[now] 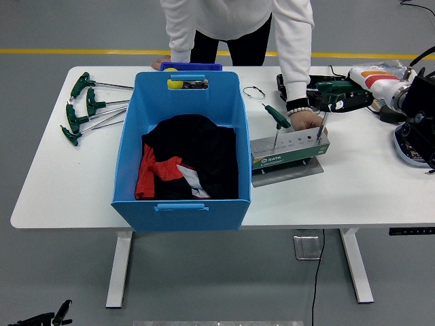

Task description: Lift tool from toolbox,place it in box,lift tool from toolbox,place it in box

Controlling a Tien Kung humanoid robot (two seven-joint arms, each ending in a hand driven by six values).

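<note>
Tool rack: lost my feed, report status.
Right hand shut on a green-handled tool standing in the rack. Left hand just in view. Person's hand steadies the rack. Blue box holds clothing.

White table (pixel 380 197) w/ blue bin (pixel 182 146) left of centre. Loose green T-handle wrenches (pixel 85 109) at far left. Grey tool stand (pixel 289 151) on a metal plate (pixel 288 171) just right of bin. Small wire ring (pixel 253 92) behind it; black tray (pixel 289 85) & white gear (pixel 412 139) at right end.

Top centre, a person (pixel 238 17) wears a white long-sleeved top, dark trousers and a beaded bracelet (pixel 297 109). Right edge: black arm (pixel 418 102).
</note>
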